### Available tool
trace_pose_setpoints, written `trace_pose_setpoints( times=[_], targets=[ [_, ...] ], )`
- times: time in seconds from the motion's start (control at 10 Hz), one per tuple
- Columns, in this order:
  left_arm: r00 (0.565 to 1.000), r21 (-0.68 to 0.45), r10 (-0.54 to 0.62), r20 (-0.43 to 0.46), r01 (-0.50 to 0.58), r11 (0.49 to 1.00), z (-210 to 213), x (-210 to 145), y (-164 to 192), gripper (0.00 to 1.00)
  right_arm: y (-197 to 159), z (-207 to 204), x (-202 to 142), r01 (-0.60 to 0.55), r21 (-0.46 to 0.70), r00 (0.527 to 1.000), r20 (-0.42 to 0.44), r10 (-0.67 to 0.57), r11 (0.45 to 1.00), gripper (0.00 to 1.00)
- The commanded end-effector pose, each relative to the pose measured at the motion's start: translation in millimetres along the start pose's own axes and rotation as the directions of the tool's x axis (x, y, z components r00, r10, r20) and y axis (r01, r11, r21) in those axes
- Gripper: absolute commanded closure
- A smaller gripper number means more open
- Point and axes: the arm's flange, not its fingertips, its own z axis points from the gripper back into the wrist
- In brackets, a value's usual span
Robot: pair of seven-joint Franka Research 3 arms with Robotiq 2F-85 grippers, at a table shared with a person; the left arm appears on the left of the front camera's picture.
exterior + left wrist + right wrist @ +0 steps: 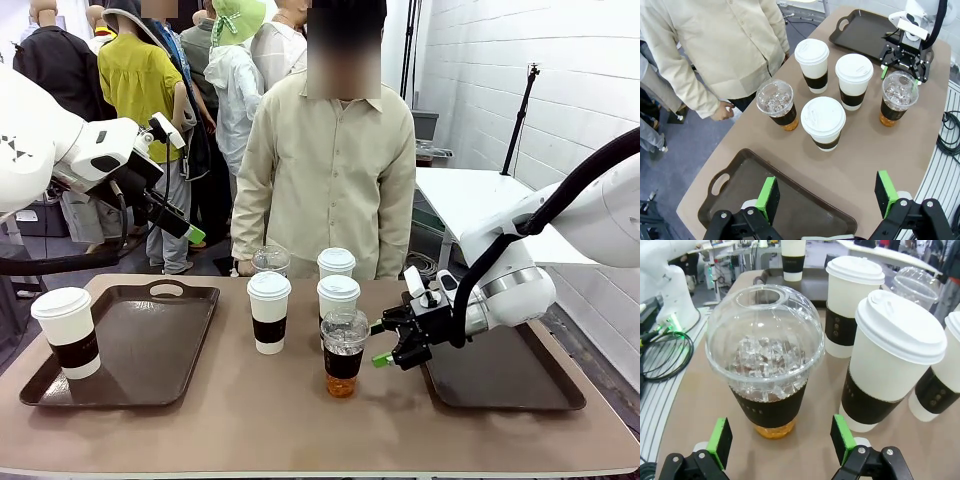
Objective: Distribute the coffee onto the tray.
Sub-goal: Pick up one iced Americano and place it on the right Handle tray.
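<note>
A clear dome-lidded iced coffee point(343, 352) stands at the table's middle front. My right gripper point(392, 342) is open just to its right. In the right wrist view the cup point(765, 355) stands just ahead of the open gripper point(781, 440), between the lines of its green pads point(720, 440). Behind it stand three white lidded cups point(268, 312) point(338, 297) point(336, 262) and a second clear cup point(270, 260). Another white cup point(65, 330) stands on the left tray point(150, 350). My left gripper point(180, 180) hangs open high at the left, holding nothing, and is open over the tray's edge point(827, 192).
A second brown tray point(500, 375) lies at the right under my right arm. A person in a beige shirt point(335, 170) stands at the far edge, one hand point(720, 111) hanging below the table. Cables point(665, 350) run beside the table.
</note>
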Motion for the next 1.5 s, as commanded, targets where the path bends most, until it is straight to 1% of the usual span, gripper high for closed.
trace_pose_setpoints(
  times=[0.0,0.2,0.5,0.9,1.0,1.1,1.4],
  targets=[
    [1.000,-0.003,0.003,0.001,-0.003,1.000,-0.4,-1.3,0.8,0.00,-9.5,-11.5,-6.1,-0.022,-0.015,0.999,0.049,0.023,1.000,0.00],
    [1.000,-0.003,0.003,0.001,-0.003,1.000,-0.4,-1.3,0.8,0.00,-11.5,-15.4,-9.4,-0.024,-0.024,0.999,0.049,0.025,0.999,0.00],
    [1.000,-0.003,0.003,0.001,-0.003,1.000,-0.4,-1.3,0.8,0.00,-16.6,-25.0,-8.1,-0.027,0.014,0.997,0.067,0.026,1.000,0.00],
    [1.000,-0.003,0.003,0.001,-0.003,1.000,-0.4,-1.3,0.8,0.00,-19.5,-37.1,-5.4,-0.010,0.101,0.995,0.103,-0.001,0.995,0.00],
    [1.000,-0.003,0.003,0.001,-0.003,1.000,-0.4,-1.3,0.8,0.00,-21.5,-39.7,-5.5,0.001,0.120,0.992,0.126,-0.016,0.993,0.00],
    [1.000,-0.003,0.003,0.001,-0.003,1.000,-0.4,-1.3,0.8,0.00,-27.8,-41.0,4.3,0.009,0.147,0.990,0.135,-0.029,0.989,0.00],
    [1.000,-0.003,0.003,0.001,-0.003,1.000,-0.4,-1.3,0.8,0.00,-33.1,-52.0,2.3,0.030,0.182,0.984,0.165,-0.060,0.983,0.00]
  ],
)
